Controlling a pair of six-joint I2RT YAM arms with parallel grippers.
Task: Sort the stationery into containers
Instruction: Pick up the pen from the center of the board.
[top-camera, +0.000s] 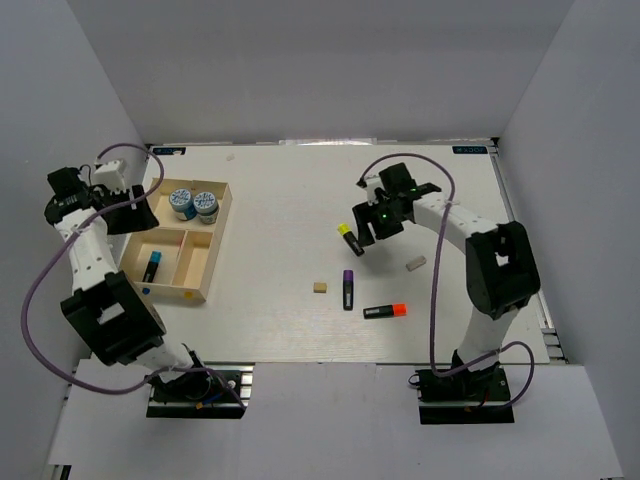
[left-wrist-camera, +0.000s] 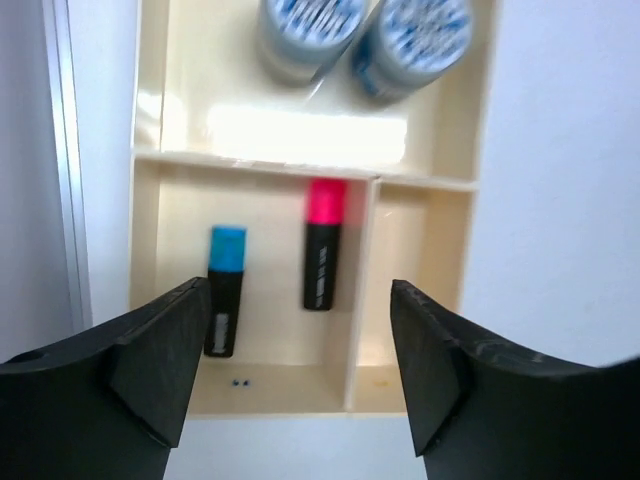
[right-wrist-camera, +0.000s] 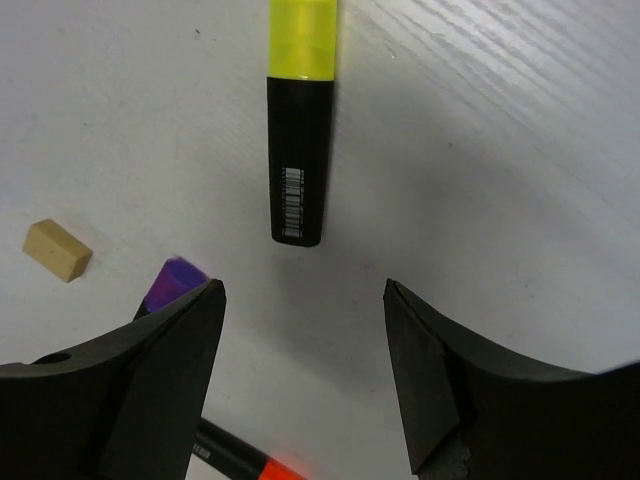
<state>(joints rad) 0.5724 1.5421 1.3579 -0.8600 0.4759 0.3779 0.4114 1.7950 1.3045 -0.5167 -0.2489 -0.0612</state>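
Nearest to us, at the bottom of the overhead view, the two arm bases sit bolted on a pale shelf in front of the white table. We see plain grey-white walls closing the table in at the back and on both sides. Purple cables loop beside each arm, and a metal rail runs along the table's left edge. At the left of the frame lies the light-wood tray. Its far compartment holds two blue-and-white jars standing side by side. The left gripper hangs above the tray with jaws spread wide and nothing between them. Through its camera we see a blue-capped highlighter and a pink-capped highlighter lying parallel in the same lower-left compartment, a little apart, while the compartment to their right looks bare. Right of centre, the right gripper hovers over bare table, its jaws likewise parted and empty. A yellow-capped highlighter lies flat just beyond its fingertips. Toward the lower middle of the table rest a tan eraser, a purple-capped highlighter just beside it and an orange-capped highlighter near that one. A grey eraser lies apart, further right.
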